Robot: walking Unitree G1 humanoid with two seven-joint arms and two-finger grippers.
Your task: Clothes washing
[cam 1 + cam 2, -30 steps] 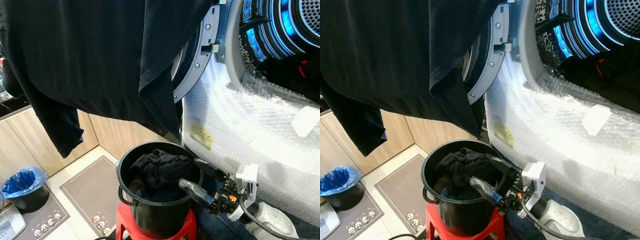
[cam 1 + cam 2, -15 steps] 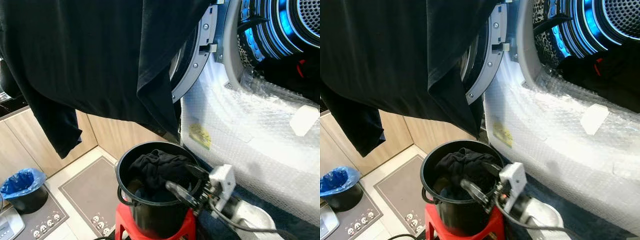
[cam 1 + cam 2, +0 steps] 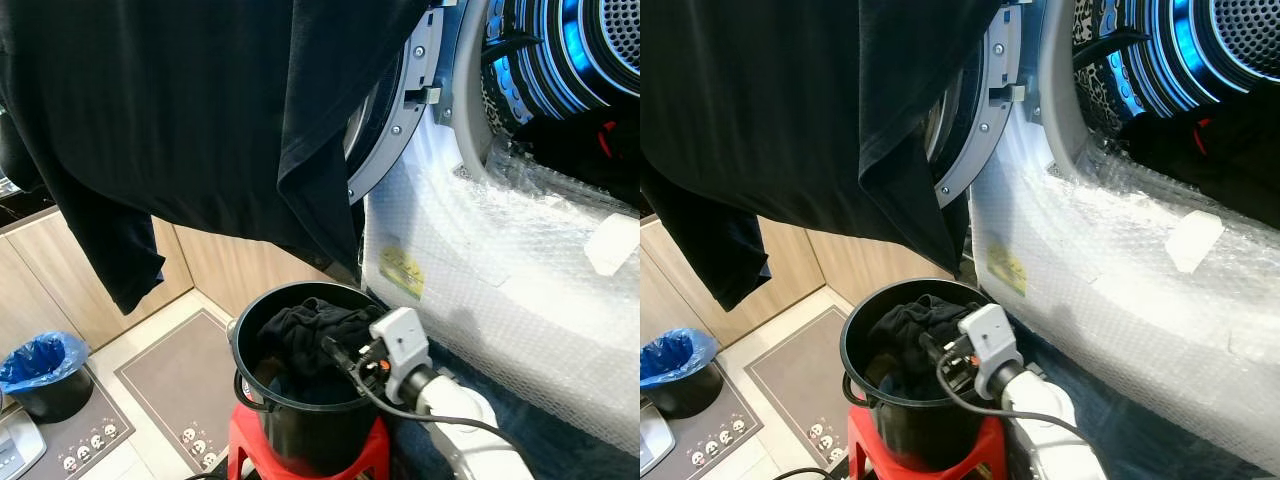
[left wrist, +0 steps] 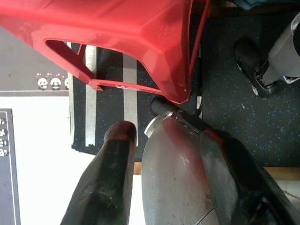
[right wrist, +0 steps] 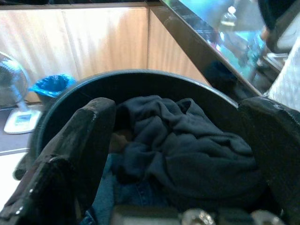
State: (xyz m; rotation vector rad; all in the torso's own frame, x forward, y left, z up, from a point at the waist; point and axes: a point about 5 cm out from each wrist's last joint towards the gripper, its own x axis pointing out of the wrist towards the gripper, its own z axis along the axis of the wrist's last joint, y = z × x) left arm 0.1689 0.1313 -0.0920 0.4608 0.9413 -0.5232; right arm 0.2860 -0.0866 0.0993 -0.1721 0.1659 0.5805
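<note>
A black bucket (image 3: 240, 338) stands on a red stool (image 3: 300, 455), with a crumpled dark garment (image 3: 300, 328) and some denim lying in it. My right gripper (image 3: 337, 352) reaches over the bucket's right rim, open, its fingers (image 5: 91, 126) spread on either side of the dark garment (image 5: 187, 150) and just above it. A big black garment (image 3: 200, 110) hangs across the upper left in front of the washer door (image 3: 405, 100). The washer drum (image 3: 570, 60) is open, lit blue, with dark laundry inside. My left gripper (image 4: 166, 133) hangs open near the stool's legs (image 4: 140, 42).
The washer front (image 3: 500, 260) is wrapped in bubble wrap and rises close on the right. A bin with a blue bag (image 3: 45, 365) and a grey mat (image 3: 175, 385) are on the floor to the left, below wooden cabinets (image 3: 60, 280).
My right gripper has swung left from beside the bucket's right rim to over the clothes inside it. The hanging garment and bucket stayed put.
</note>
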